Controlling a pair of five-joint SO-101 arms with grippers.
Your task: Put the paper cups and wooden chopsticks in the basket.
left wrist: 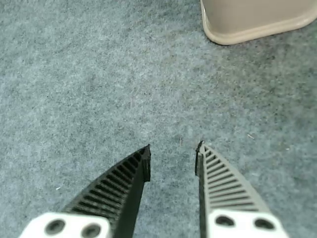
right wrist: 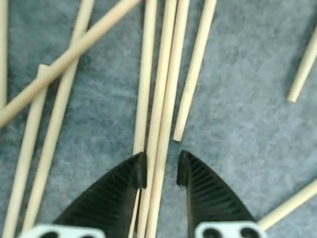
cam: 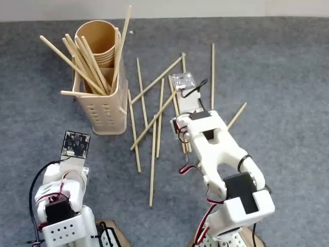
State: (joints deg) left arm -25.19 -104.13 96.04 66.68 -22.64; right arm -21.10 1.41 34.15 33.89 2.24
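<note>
On grey carpet, the right gripper, jaws apart, straddles a chopstick at three o'clock of the basket, apparently to pinch it, while the left gripper hangs parted.

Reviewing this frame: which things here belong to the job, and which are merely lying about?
Job: basket; paper cups stacked in it; chopsticks standing in it; loose chopsticks beside it.
Lying about: grey carpet; brown boards by the arm bases.

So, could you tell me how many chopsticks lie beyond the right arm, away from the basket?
2: a long chopstick alongside its wrist, a slanted chopstick nearer its elbow; more may hide under the right arm.
</note>
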